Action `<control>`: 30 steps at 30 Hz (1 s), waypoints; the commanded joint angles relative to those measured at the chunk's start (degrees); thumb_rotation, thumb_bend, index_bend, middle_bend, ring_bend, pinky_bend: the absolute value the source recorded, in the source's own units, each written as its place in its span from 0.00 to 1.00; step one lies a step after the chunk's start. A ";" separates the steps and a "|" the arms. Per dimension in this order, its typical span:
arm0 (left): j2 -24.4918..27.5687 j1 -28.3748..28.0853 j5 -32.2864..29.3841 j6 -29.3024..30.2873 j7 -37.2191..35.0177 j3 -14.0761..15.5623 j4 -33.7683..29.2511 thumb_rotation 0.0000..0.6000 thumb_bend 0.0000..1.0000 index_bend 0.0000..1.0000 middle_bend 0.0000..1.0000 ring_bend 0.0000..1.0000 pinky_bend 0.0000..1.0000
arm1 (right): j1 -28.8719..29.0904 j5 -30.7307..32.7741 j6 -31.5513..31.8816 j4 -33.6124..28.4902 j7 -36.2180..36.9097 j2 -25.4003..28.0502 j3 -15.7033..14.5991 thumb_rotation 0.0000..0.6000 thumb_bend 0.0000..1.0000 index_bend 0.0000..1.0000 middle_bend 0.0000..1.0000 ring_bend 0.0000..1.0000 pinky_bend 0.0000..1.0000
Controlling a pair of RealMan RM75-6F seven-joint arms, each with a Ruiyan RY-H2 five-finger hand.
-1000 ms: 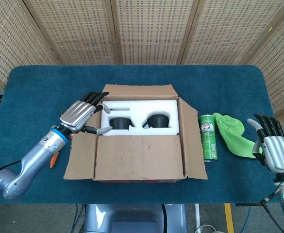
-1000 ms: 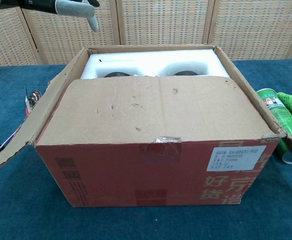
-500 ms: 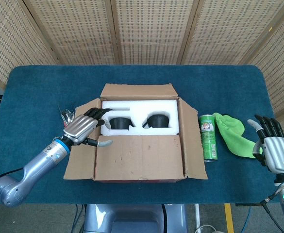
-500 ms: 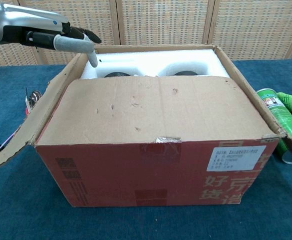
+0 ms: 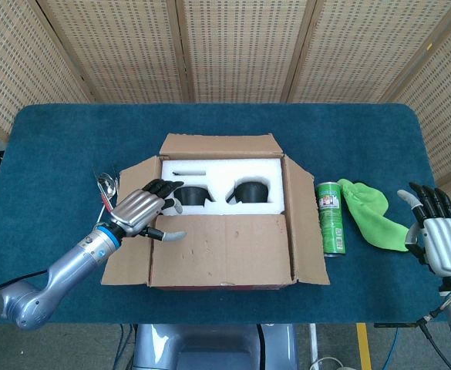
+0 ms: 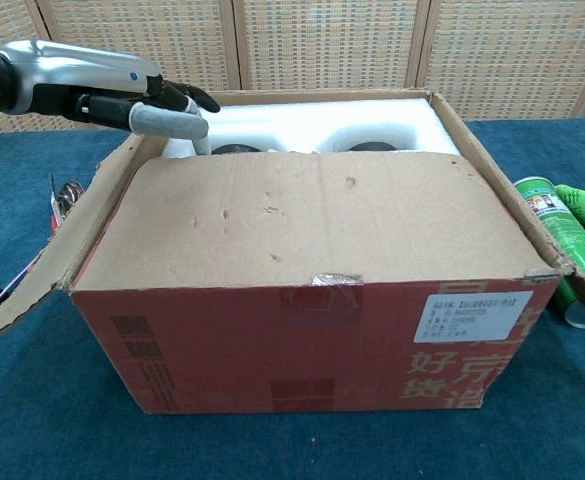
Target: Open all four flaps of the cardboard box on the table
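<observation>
Since a second ago the left hand (image 5: 140, 212) has drawn back from the far left corner toward the near flap's (image 5: 221, 250) left end, lower over the opening. The cardboard box (image 6: 312, 330) sits mid-table; its left, far and right flaps are folded out, while the near flap lies flat over the front half, leaving white foam (image 5: 221, 173) showing behind. The left hand holds nothing, its fingers (image 6: 177, 97) extended together over the foam, thumb at the flap's edge. Far right, the right hand (image 5: 441, 239) is unchanged, empty, fingers straight and apart, beside a green cloth (image 5: 371, 212) and can (image 5: 331, 218).
</observation>
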 commanded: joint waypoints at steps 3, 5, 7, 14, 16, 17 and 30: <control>-0.60 -0.83 -0.65 0.24 1.50 0.65 -0.49 0.15 0.15 0.33 0.00 0.00 0.00 | -0.16 -0.04 0.15 0.20 0.34 0.00 -0.02 1.00 0.93 0.14 0.07 0.00 0.00; -0.73 -0.90 -0.81 0.38 1.43 0.65 -0.70 0.14 0.15 0.34 0.00 0.00 0.00 | -0.20 -0.04 0.13 0.27 0.43 -0.01 -0.06 1.00 0.93 0.14 0.07 0.00 0.00; -0.62 -0.91 -1.03 0.34 1.06 0.64 -1.08 0.14 0.15 0.34 0.00 0.00 0.00 | -0.23 -0.03 0.12 0.37 0.49 0.00 -0.08 1.00 0.93 0.14 0.07 0.00 0.00; 1.82 -0.72 -1.13 -1.80 -2.95 -0.28 -3.15 0.14 0.15 0.35 0.00 0.00 0.00 | -0.19 0.04 0.22 0.57 0.57 -0.13 0.13 1.00 0.93 0.14 0.07 0.00 0.00; 2.63 -0.20 -0.32 -1.85 -4.80 -0.90 -3.84 0.14 0.15 0.35 0.00 0.00 0.00 | -0.11 0.07 0.08 0.58 0.53 -0.24 0.13 1.00 0.93 0.14 0.07 0.00 0.00; 3.07 0.09 0.16 -1.91 -5.76 -1.19 -4.17 0.14 0.15 0.35 0.00 0.00 0.00 | -0.09 0.08 0.03 0.59 0.49 -0.27 0.13 1.00 0.93 0.14 0.07 0.00 0.00; 11.66 7.51 15.70 -2.59 -30.09 -5.97 -9.15 0.14 0.15 0.35 0.00 0.00 0.00 | 0.46 0.34 -0.62 0.42 -0.34 -0.54 0.41 1.00 0.93 0.14 0.07 0.00 0.00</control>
